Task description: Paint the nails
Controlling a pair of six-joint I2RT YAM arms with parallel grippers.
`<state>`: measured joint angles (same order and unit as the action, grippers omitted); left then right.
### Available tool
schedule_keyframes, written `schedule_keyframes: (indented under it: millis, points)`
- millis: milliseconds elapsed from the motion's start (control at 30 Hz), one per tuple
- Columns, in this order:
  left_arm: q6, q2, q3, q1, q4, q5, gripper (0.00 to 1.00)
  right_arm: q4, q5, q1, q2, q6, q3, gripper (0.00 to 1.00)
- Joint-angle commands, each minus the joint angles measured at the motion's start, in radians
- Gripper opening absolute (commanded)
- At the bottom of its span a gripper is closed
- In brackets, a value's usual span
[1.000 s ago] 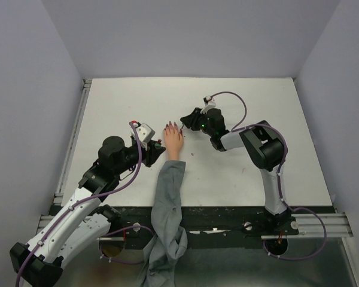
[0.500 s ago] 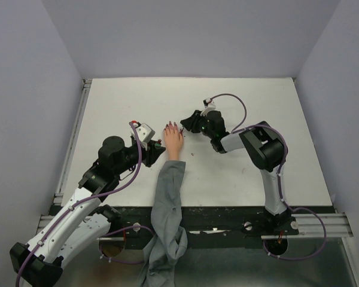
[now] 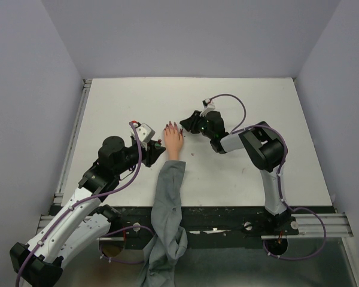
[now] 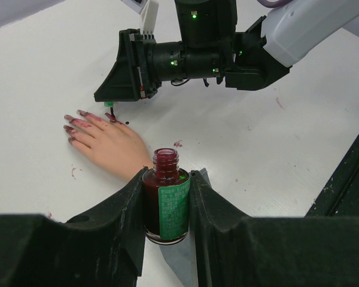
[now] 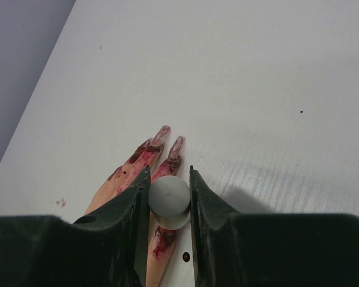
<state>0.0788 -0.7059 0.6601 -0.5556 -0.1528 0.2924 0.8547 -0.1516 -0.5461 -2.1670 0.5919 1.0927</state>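
From above, the mannequin hand lies flat near the middle of the white table, fingers pointing far. Its grey sleeve trails back over the near edge. The nails show as dark red tips at the far end of the fingers. The left gripper sits just left of the wrist; what it carries cannot be made out here. The right gripper reaches in from the right and hangs just beside the fingertips.

In the left wrist view, the left gripper is clamped on a small bottle with a green label. The bottle stands upright with its neck open and dark red polish inside, over the start of the sleeve. Beyond it the mannequin hand is spread on the table, its fingers smeared red well past the nails. The right gripper is just above them. A short brush hangs from it, its tip down at the finger nearest that gripper. Whether the brush touches the finger cannot be told. A few red specks mark the table beside the hand.

In the right wrist view, the right gripper's fingers are pinched narrowly on a round grey cap. Directly under it lie two of the mannequin's fingers, streaked with red and dark polish. Their tips point away towards the bare tabletop.
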Motion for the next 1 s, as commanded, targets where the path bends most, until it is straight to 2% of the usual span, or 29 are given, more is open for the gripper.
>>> schedule_keyframes:
  millis: [0,767,967]
  points:
    - [-0.002,0.013,0.030,0.005,0.022,0.030,0.00,0.032,-0.013,-0.008,0.009,0.011,0.007,0.01]
    - [-0.005,0.006,0.030,0.005,0.022,0.027,0.00,0.007,0.007,-0.012,-0.045,0.017,0.070,0.01]
    - [-0.007,0.006,0.030,0.005,0.021,0.028,0.00,0.007,0.029,-0.011,-0.017,0.011,0.056,0.01]
